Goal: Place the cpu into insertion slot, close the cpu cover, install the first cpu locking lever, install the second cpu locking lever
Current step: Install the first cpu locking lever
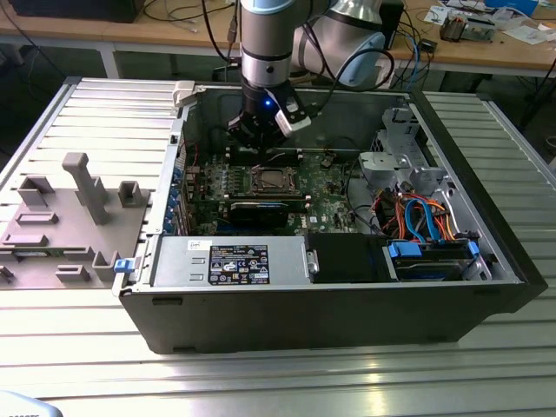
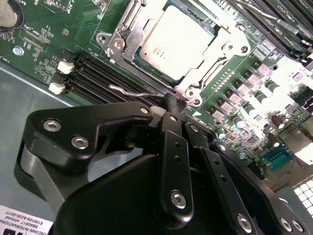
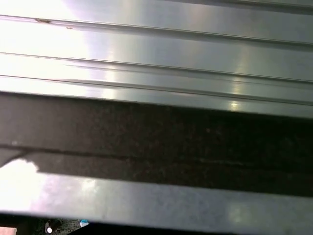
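Exterior view: my gripper (image 1: 263, 139) hangs inside the open computer case (image 1: 452, 287), low over the far edge of the insertion slot (image 1: 274, 181), which sits mid-board on the green motherboard (image 1: 326, 187). A grey fixture plate (image 1: 61, 226) lies well apart on the exterior view's left.

Second wrist view: the cpu (image 2: 177, 40) is seated in the slot, pale metal top showing. The cpu cover (image 2: 128, 45) lies flat around it, framing the chip, so I judge placement and cover closing as done. My fingers (image 2: 168, 105) are pressed together with the tip right at a thin wire locking lever (image 2: 134, 91) that runs along the near side of the socket, beside the black memory slots (image 2: 90, 73). Whether anything is pinched I cannot tell; the tip looks to be pushing on the wire rather than holding it.

Judgement: the step in hand is a locking lever. It calls for steady pressure down and sideways so the wire tucks under its catch without slipping off my tip.

First wrist view: grooved metal table (image 3: 156, 54) and the dark case wall.
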